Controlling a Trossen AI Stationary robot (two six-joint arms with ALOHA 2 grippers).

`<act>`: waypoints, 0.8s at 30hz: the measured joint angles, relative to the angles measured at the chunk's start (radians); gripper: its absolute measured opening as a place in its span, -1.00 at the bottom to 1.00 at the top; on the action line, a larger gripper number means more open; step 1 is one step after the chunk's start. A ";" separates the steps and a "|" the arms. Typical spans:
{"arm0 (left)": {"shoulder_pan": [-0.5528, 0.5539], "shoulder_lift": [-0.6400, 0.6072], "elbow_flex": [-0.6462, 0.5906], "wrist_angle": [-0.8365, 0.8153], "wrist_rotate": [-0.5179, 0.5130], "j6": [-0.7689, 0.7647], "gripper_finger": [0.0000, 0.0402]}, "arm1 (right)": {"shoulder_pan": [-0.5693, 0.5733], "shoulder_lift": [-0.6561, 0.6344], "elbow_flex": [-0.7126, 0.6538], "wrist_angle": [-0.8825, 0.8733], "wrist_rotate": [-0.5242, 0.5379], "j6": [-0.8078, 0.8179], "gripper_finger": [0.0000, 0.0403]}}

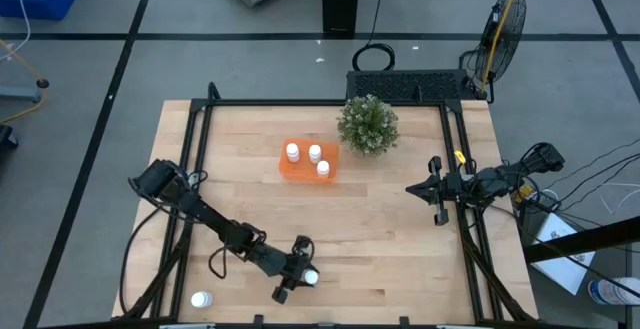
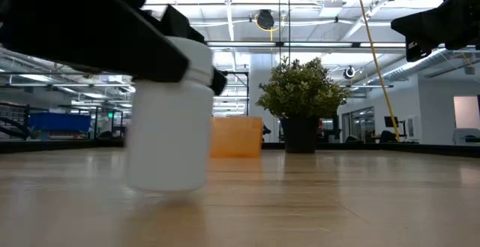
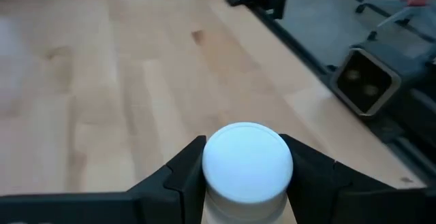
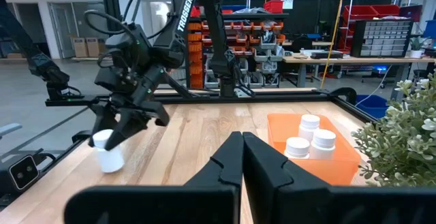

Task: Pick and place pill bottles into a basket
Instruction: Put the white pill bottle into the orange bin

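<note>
Tabletop: upright pill bottle is clamped by left gripper; basket lies at twelve o'clock; right gripper is closed, idle.

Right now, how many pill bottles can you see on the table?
5: three in the orange basket, at and; one in the left gripper; one loose at the near-left corner.

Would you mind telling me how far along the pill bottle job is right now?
Done: three pill bottles stand in the orange basket. In hand: the left gripper has its fingers closed around a fourth bottle near the table's front edge, its base at the wood. Left: one bottle lies at the front left corner. The right gripper waits shut at the right side.
</note>
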 joint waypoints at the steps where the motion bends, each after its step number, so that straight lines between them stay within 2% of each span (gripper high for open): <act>1: 0.010 0.000 0.000 0.000 -0.003 0.004 -0.18 | 0.000 0.000 0.000 0.000 0.000 0.000 -1.00; 10: 0.095 -0.045 0.000 -0.012 -0.006 0.032 -0.17 | 0.000 0.000 0.000 0.000 0.000 0.000 -1.00; 14: 0.134 -0.118 0.000 -0.036 -0.004 0.083 -0.19 | 0.000 0.000 0.000 0.000 0.000 0.000 -1.00; 24: 0.283 -0.350 0.000 -0.256 -0.029 0.148 -0.18 | 0.000 0.000 0.000 -0.001 0.000 0.000 -1.00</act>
